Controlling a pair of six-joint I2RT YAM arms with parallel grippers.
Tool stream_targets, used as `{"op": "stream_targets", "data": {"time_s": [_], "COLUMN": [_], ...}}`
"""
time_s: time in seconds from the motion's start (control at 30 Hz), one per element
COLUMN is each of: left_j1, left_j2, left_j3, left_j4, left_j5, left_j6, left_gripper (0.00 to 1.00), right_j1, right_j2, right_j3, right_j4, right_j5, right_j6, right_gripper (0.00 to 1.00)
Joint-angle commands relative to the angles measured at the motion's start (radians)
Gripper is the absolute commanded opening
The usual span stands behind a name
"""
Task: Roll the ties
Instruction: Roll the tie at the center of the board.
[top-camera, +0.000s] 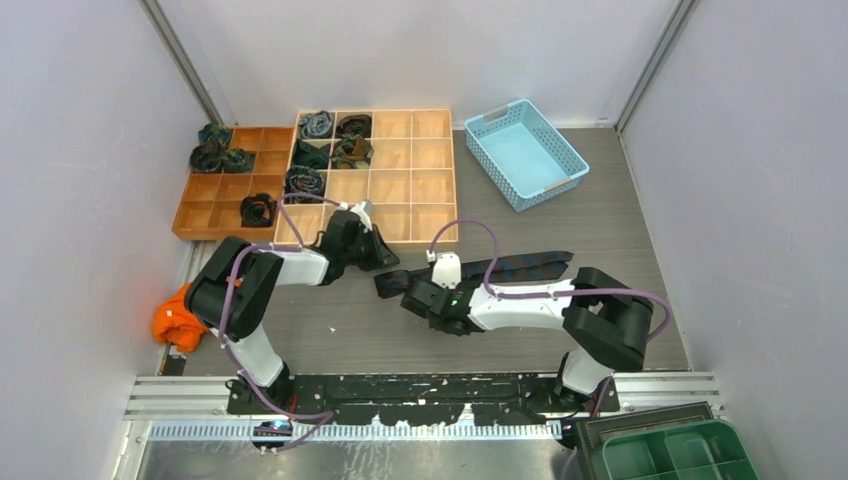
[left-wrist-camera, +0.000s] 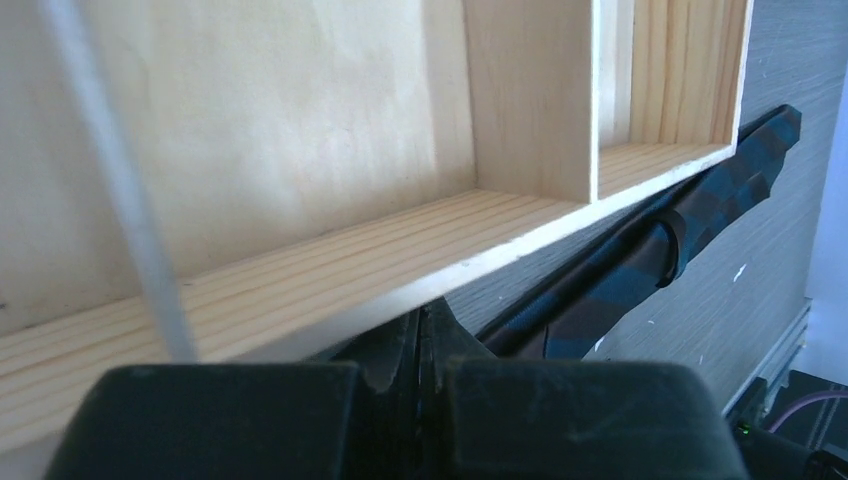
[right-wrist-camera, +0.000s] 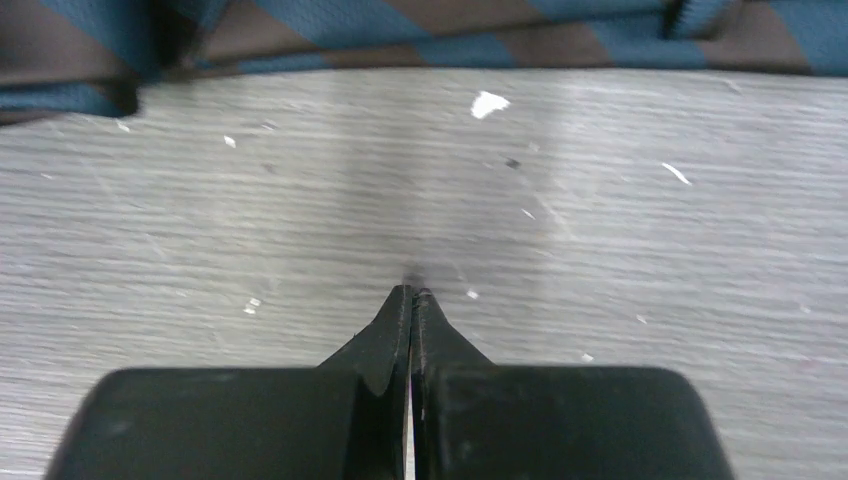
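Observation:
A dark tie with blue and brown stripes (top-camera: 520, 266) lies flat on the grey table, running from the middle toward the right. It also shows in the left wrist view (left-wrist-camera: 620, 285) and along the top of the right wrist view (right-wrist-camera: 400, 30). My left gripper (top-camera: 385, 258) is shut, its tips (left-wrist-camera: 425, 312) just at the front edge of the wooden tray (left-wrist-camera: 400, 270), left of the tie; nothing shows between the jaws. My right gripper (top-camera: 410, 297) is shut and empty over bare table (right-wrist-camera: 412, 292), a little short of the tie. Several rolled ties (top-camera: 310, 155) sit in tray compartments.
Two wooden compartment trays (top-camera: 410, 180) stand at the back left. A light blue basket (top-camera: 525, 152) is at the back right. An orange rounded object (top-camera: 180, 318) lies at the left edge. A green bin (top-camera: 675, 452) is at the near right corner.

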Motion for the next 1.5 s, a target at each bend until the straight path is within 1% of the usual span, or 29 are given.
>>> {"op": "stream_targets", "data": {"time_s": [0.0, 0.07, 0.17, 0.3, 0.43, 0.57, 0.7, 0.87, 1.07, 1.13, 1.2, 1.27, 1.37, 1.47], "left_j1": [-0.120, -0.184, -0.262, -0.338, -0.394, -0.401, -0.399, -0.399, -0.399, -0.399, -0.399, -0.394, -0.385, -0.383], "left_j2": [0.045, 0.027, -0.001, -0.047, -0.116, -0.198, -0.232, -0.176, -0.101, -0.089, -0.077, -0.067, -0.049, -0.033], "left_j3": [-0.075, -0.082, -0.100, -0.137, -0.186, -0.219, -0.185, -0.137, -0.160, -0.171, -0.174, -0.176, -0.185, -0.203], "left_j4": [-0.279, -0.321, -0.382, -0.430, -0.484, -0.535, -0.598, -0.595, -0.531, -0.516, -0.511, -0.507, -0.487, -0.455], "left_j5": [-0.170, -0.227, -0.277, -0.300, -0.354, -0.408, -0.498, -0.501, -0.486, -0.490, -0.497, -0.504, -0.496, -0.480], "left_j6": [0.030, 0.015, -0.023, -0.071, -0.119, -0.144, -0.135, -0.118, -0.121, -0.126, -0.126, -0.123, -0.121, -0.129], "left_gripper": [0.00, 0.00, 0.00, 0.00, 0.00, 0.00, 0.00, 0.00, 0.00, 0.00, 0.00, 0.00, 0.00, 0.00], "right_j1": [0.006, 0.005, 0.006, 0.005, 0.004, -0.007, -0.061, -0.106, -0.218, -0.221, -0.203, -0.153, -0.030, 0.097], "right_j2": [-0.106, -0.139, -0.173, -0.199, -0.216, -0.201, -0.126, -0.050, 0.005, -0.006, -0.033, -0.070, -0.098, -0.089], "right_j3": [-0.038, -0.048, -0.061, -0.073, -0.090, -0.102, -0.107, -0.066, 0.006, 0.027, 0.033, 0.023, 0.016, 0.028], "right_j4": [-0.110, -0.109, -0.115, -0.138, -0.176, -0.202, -0.171, -0.138, -0.093, -0.102, -0.129, -0.148, -0.182, -0.190], "right_j5": [0.013, 0.015, 0.018, 0.036, 0.055, 0.049, 0.005, -0.003, -0.019, -0.010, -0.012, -0.013, -0.021, -0.024], "right_j6": [0.002, 0.001, 0.003, 0.010, 0.034, 0.073, 0.069, 0.015, -0.094, -0.111, -0.111, -0.090, -0.027, 0.028], "right_gripper": [0.01, 0.01, 0.01, 0.01, 0.01, 0.01, 0.01, 0.01, 0.01, 0.01, 0.01, 0.01, 0.01, 0.01]}}
